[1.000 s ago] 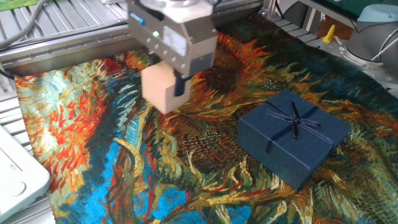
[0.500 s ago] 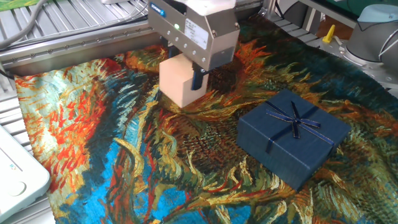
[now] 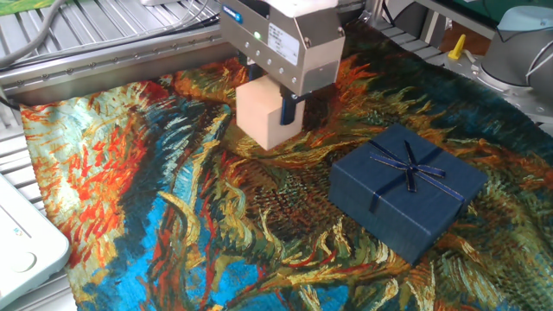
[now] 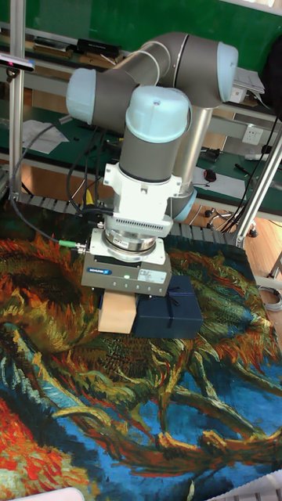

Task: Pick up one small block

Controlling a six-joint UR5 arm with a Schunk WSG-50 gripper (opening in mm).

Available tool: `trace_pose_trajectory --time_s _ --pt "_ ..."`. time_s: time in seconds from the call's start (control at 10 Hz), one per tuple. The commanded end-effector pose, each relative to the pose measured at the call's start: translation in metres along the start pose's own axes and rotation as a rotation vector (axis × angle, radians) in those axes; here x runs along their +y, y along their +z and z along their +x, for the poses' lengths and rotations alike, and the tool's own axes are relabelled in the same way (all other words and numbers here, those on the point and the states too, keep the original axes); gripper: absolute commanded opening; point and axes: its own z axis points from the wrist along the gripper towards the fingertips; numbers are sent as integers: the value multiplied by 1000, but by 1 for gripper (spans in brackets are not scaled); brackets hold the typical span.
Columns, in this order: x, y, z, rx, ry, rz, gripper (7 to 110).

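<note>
Holding the small block (image 3: 268,114) clamped in your tool (image 3: 278,105), upper centre of frame, just above the painted cloth (image 3: 155,216). Grasp's done; next move needs a straight lift, clear of blue gift box (image 3: 406,190).

I see small block (image 3: 268,114) plain pale peach-beige | gift box (image 3: 406,190) dark blue, ribboned | surface cloth (image 3: 130,199) swirling orange, teal, yellow | end effector (image 3: 281,108) silver-grey

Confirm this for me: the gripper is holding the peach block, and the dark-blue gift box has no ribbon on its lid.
Not quite. The gripper does hold the small block, but the gift box does have a ribbon: the fixed view shows a dark ribbon crossing its lid and tied in a bow.
</note>
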Motion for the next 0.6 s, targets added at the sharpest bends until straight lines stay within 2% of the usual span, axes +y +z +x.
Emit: trace_pose_trajectory --time_s 0.0,0.2,0.3,0.5 --pt "-4 0 5 7 10 -27 7" --pt "-6 -4 7 0 16 -22 7" --pt "-6 -7 6 -25 29 -24 7" --pt "-4 -11 11 -28 47 -34 7"
